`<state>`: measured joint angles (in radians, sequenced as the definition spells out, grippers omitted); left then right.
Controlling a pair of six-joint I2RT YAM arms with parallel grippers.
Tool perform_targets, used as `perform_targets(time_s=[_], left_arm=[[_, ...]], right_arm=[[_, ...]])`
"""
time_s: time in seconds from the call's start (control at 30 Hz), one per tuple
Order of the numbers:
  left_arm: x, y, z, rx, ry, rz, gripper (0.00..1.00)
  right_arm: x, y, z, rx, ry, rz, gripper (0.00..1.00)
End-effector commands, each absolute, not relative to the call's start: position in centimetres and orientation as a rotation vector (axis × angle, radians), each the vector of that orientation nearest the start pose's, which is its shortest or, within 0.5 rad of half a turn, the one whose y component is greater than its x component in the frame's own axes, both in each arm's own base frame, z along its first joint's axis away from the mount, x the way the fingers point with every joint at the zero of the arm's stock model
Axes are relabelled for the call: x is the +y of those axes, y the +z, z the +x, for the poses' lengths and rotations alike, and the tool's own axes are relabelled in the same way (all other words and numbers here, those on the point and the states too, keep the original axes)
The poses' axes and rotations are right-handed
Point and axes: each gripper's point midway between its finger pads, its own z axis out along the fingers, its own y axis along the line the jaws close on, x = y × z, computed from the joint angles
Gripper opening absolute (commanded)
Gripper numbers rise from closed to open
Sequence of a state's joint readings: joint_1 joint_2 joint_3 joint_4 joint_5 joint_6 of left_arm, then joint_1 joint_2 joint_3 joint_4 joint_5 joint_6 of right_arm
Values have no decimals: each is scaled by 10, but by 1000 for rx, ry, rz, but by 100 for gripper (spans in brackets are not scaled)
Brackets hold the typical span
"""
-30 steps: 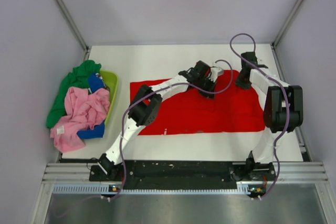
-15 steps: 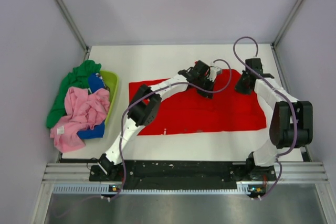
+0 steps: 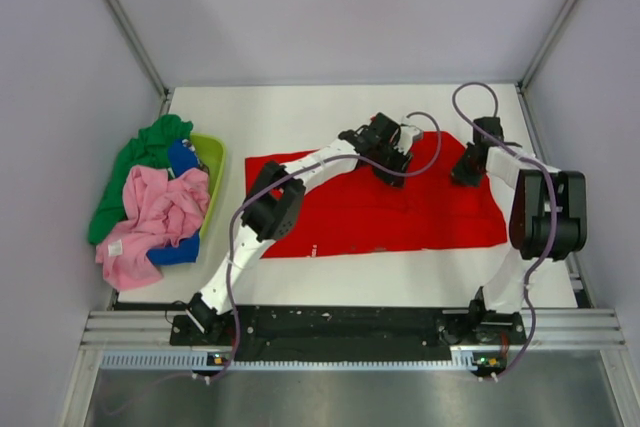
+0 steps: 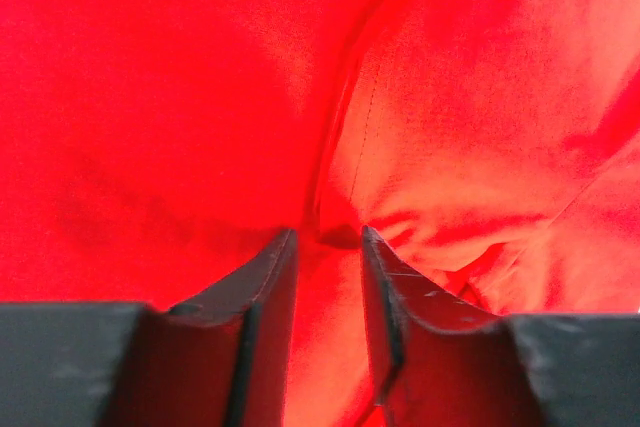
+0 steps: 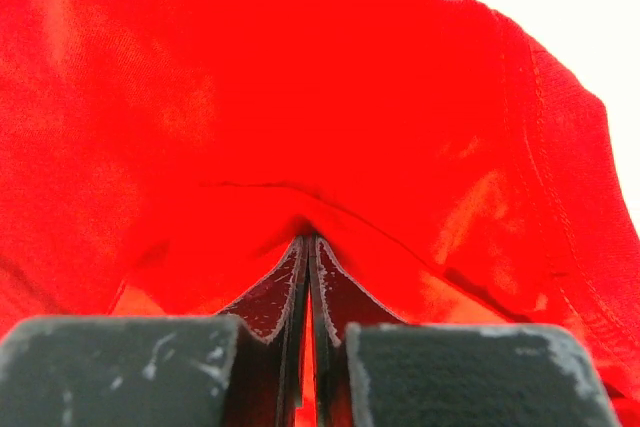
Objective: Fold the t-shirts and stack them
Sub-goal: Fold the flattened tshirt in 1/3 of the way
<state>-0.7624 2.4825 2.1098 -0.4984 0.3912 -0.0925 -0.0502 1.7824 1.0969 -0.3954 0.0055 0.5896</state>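
Observation:
A bright red t-shirt [image 3: 380,212] lies spread across the middle of the table. It fills the left wrist view [image 4: 150,97] and the right wrist view [image 5: 200,77]. My left gripper [image 3: 392,161] sits on its middle, jaws narrowly apart with a puckered fold of red cloth between them [image 4: 328,234]. My right gripper [image 3: 463,169] is at the far right part of the shirt, shut on a thin pinch of red cloth [image 5: 309,238]. A pink tee [image 3: 155,217], a green tee [image 3: 135,167] and a blue tee [image 3: 183,157] are heaped at the left.
A lime-green plastic basket [image 3: 214,159] holds the heap at the table's left edge. Grey walls and metal rails close in the table on the left, right and far sides. White table [image 3: 300,112] shows beyond the red shirt.
My right gripper has moved toward the near side. My left gripper has hardly moved.

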Motion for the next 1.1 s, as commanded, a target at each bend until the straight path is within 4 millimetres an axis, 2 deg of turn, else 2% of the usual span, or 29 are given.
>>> perform_targets(time_s=[0.0,0.1,0.13,0.2,0.23,0.27,0.3,0.33,0.4,0.47,0.5,0.67,0.73,0.9,1.0,1.07], left_arm=[[-463,131,405,2095,-774,1060,45],[-451,166,412,1993,-702,1113,57],[-446,177,413,1967,-677,1127,60],[-431,199,416,1919,-613,1146,64],[-421,208,417,1903,-581,1154,68],[-411,217,417,1884,-552,1165,69],[-400,226,418,1875,-516,1163,74],[-389,231,418,1867,-476,1175,75],[-360,232,413,1876,-394,1204,75],[-331,240,404,1868,-325,1229,76],[-316,236,398,1880,-301,1249,76],[-236,215,363,2028,-229,1298,76],[-204,200,346,2118,-214,1296,75],[-135,164,299,2263,-195,1285,73],[-101,140,276,2297,-132,1301,72],[-86,122,258,2311,-110,1350,70]], right_arm=[[-7,82,404,2415,146,751,0],[-13,111,402,2394,109,729,0],[-15,120,399,2387,93,729,5],[-19,138,390,2364,65,709,26],[-21,142,384,2363,47,706,40],[-23,149,378,2351,34,705,59],[-26,150,371,2345,18,724,65],[-30,153,362,2326,-3,756,79],[-43,158,342,2269,-75,839,99],[-55,156,322,2218,-123,919,99],[-58,155,312,2197,-133,951,99],[-46,140,279,2202,-1,1042,99],[-40,132,267,2215,39,1082,99],[-38,109,238,2218,47,1230,95],[-36,91,227,2229,83,1328,88],[-36,80,221,2237,80,1381,82]])
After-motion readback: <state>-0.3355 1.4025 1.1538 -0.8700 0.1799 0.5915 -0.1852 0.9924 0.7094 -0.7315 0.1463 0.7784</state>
